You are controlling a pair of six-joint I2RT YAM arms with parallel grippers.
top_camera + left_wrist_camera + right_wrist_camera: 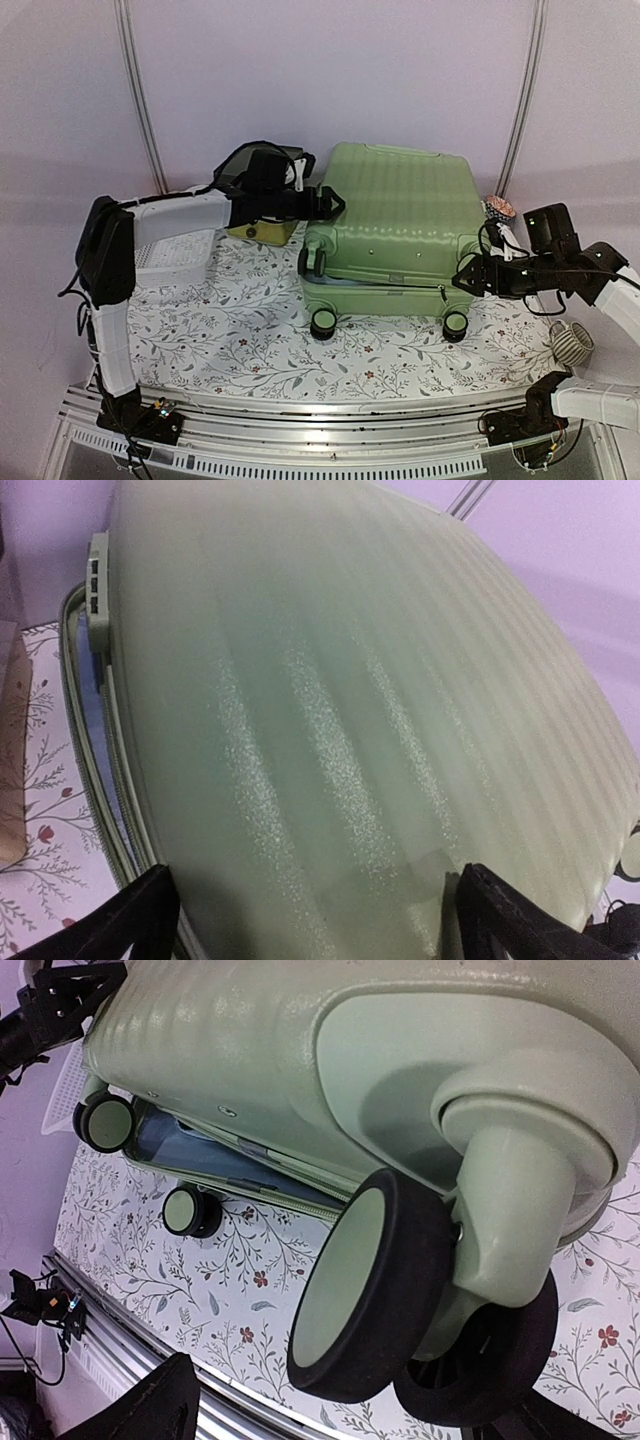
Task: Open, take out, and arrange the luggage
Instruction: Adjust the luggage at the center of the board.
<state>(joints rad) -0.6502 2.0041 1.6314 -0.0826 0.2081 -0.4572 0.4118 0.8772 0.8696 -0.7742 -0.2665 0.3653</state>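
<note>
the light-green ribbed hard-shell suitcase (395,230) lies lid-ajar on the floral surface (250,340), left fingers (130,925) spread wide over its left edge, right fingers (150,1410) apart around its black caster wheel (370,1290) (nothing clamped), so a lift may slip off the shell or roll the case.

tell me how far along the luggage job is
Done: the luggage is cracked open, blue lining showing in the gap. In hand: the open left gripper is at its left side, the open right gripper beside a wheel. Left: opening it fully, taking out, arranging.
</note>
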